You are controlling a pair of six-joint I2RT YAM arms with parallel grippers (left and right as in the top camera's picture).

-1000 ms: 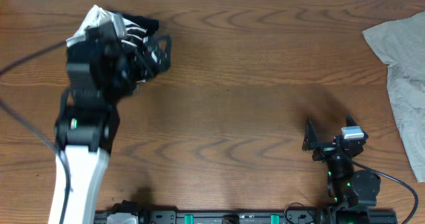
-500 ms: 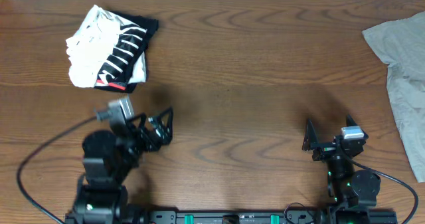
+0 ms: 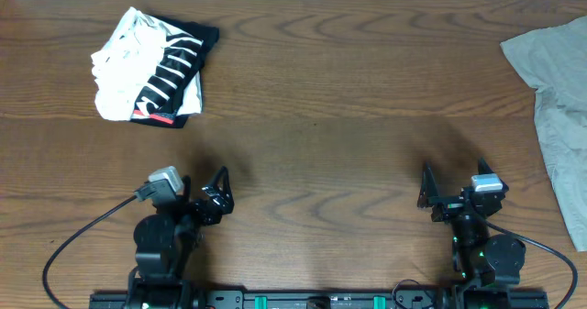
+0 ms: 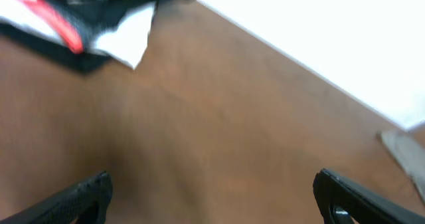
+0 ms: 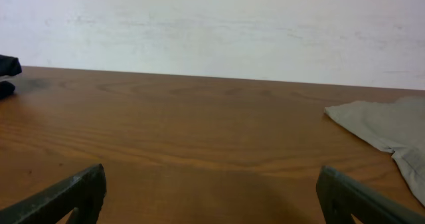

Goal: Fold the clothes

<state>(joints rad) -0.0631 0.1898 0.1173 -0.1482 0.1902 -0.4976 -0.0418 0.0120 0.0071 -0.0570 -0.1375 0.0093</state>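
L end effector (image 3: 216,192) & R end effector (image 3: 454,194): both spread, empty, at bench (image 3: 321,116) front. Striped tee (image 3: 151,71) bundled far left; grey-beige garment (image 3: 555,80) unfolded at right edge. Risk: shallow pinch drags it off bench.

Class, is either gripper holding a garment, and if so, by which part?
Nothing is held: the left gripper and right gripper are both open, away from the folded T-shirt and grey-beige garment.

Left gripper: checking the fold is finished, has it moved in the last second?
Yes. The left gripper has drawn back from the folded clothes toward the near edge of the table.
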